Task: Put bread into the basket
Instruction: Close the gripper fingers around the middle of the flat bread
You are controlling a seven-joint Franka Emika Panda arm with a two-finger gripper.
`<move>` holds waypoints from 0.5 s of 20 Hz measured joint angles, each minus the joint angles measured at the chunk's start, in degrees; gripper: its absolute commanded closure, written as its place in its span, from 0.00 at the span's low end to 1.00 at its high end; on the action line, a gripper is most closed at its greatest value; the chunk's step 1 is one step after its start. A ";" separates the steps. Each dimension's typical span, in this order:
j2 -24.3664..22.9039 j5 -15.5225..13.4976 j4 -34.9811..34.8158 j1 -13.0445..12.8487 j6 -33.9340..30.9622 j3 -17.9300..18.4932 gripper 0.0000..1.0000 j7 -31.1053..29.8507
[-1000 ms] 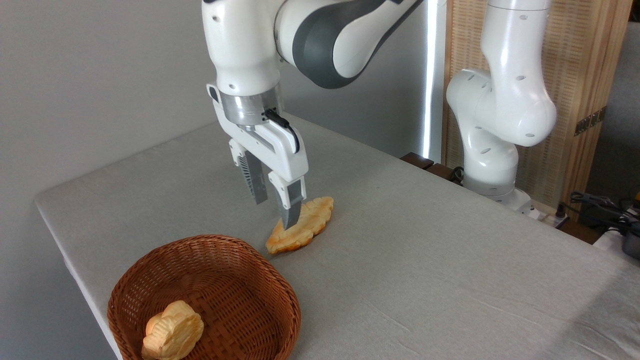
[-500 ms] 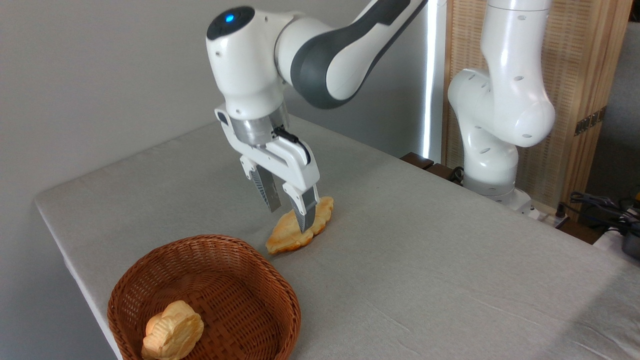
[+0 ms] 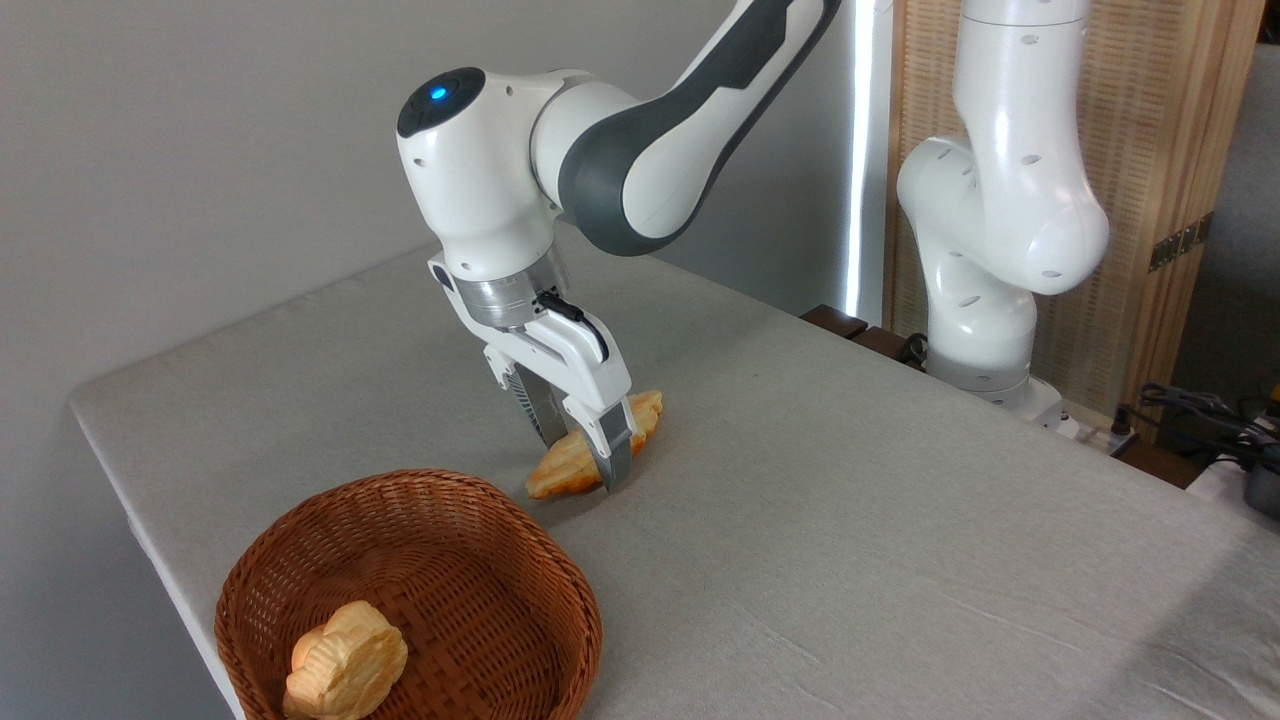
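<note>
The white two-finger gripper [image 3: 588, 462] had come down since half a second before, when its tips hung just above the pastry; now its fingers [image 3: 617, 452] straddled the long, flat, golden-yellow bread with scalloped edges [image 3: 565, 468], one on each side of its middle, reaching down to the grey cloth-covered surface [image 3: 850, 520]. The fingers stood about the bread and seemed to touch it, though whether they gripped it firmly could not be told. The bread lay on the surface, slightly turned from its earlier pose, just beyond the rim of the round reddish-brown woven wicker basket [image 3: 420, 486]. Inside the basket, near its front left wall, rested a shorter, chunkier ridged bread piece [image 3: 345, 662], unmoved.
</note>
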 measured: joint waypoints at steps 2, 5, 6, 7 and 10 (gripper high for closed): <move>0.09 0.07 0.00 -0.35 0.00 0.00 0.00 0.00; 0.53 0.10 0.00 -0.55 0.00 0.00 0.00 0.00; 0.61 0.11 0.00 -0.63 0.01 -0.01 0.00 0.00; 0.65 0.15 0.00 -0.69 0.03 -0.01 0.00 0.00; 0.65 0.83 0.01 -0.75 0.03 -0.01 0.40 0.00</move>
